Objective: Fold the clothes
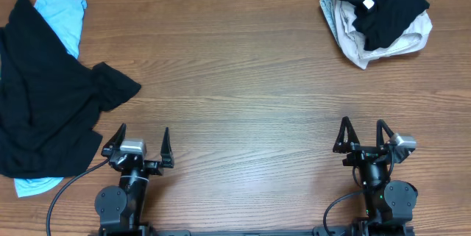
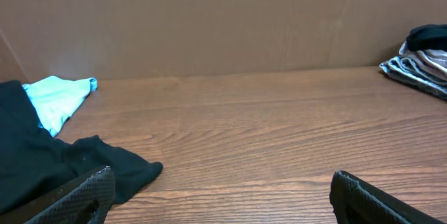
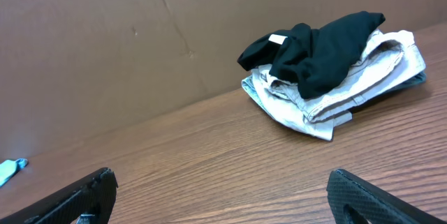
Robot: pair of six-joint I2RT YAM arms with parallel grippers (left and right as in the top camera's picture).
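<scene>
Though limp and unfolded, sprawled over the left side of the table [image 1: 243, 74]: a black garment [image 1: 44, 111], lying on a light-blue piece [image 1: 62, 12] peeking out at far and near ends. Near edge, left of centre — left gripper [image 1: 143, 130], fingers spread wide, grasping nothing, close beside the black cloth. Further right, right gripper [image 1: 362, 123], likewise splayed and bare. Far right corner — second black garment [image 1: 390, 4] with a white tag [image 1: 367, 1], heaped atop a crumpled beige piece [image 1: 353, 45].
</scene>
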